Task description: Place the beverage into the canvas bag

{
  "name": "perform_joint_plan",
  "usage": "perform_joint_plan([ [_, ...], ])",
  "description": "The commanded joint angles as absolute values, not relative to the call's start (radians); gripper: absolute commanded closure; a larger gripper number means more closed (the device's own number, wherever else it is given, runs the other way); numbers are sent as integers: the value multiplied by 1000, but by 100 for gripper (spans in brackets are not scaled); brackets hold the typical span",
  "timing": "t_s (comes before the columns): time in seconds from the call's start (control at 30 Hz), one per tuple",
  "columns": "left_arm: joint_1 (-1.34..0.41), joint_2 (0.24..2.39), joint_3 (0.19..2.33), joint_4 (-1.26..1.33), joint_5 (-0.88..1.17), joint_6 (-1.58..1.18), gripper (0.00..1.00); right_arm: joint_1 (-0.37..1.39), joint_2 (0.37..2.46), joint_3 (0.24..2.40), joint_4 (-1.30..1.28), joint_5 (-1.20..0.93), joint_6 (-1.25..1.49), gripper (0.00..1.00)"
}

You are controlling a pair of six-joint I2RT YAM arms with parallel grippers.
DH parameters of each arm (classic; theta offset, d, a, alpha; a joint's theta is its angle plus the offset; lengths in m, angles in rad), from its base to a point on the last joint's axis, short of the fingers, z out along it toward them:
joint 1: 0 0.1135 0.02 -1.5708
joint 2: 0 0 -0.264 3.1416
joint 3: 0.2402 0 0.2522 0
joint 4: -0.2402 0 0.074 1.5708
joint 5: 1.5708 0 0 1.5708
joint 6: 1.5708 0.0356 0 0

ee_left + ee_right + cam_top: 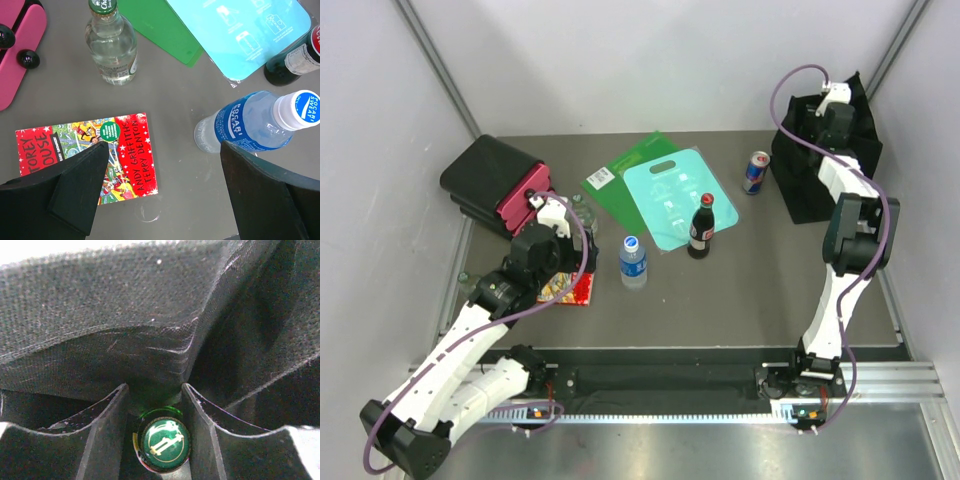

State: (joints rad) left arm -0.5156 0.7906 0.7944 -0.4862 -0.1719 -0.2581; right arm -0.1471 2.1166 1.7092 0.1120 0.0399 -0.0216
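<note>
Green-capped beverage bottle [161, 444] is already down inside the big floppy black canvas bag [798, 185], which stands at the far right of the table. In the right wrist view there's black weave on all sides of it. The right gripper [152, 390] has its two fingers on either side of the bottle's cap, but they're opening, so I'd call that a release, not a firm hold on it.

So I'd say we're at the drop-off step: the bottle is in the bag and being let go. I can't tell whether its base is resting on the bag's floor, since that part is hidden. The next move probably calls for finishing opening the fingers, then coming straight up without the bottle so the soft sides don't snag or pull over.

The left gripper [164, 145] is spread wide with nothing in it. It hangs over the table between a red paperback book [87, 155] and a clear plastic bottle with a blue label and white cap [245, 125]. It isn't touching either one, and it looks parked out of the way.
</note>
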Motion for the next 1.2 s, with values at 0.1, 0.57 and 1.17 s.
perform_joint_plan([
  [0.1, -520, 795, 801, -451, -178, -244, 3, -158, 2105, 1749, 184, 32, -14, 53],
  [0.57, -518, 787, 802, -449, -147, -245, 4, -160, 1944, 1865, -66, 54, 23, 44],
  [1.17, -519, 778, 811, -459, -147, -255, 1, -98, 1531, 1803, -359, -38, 115, 32],
])
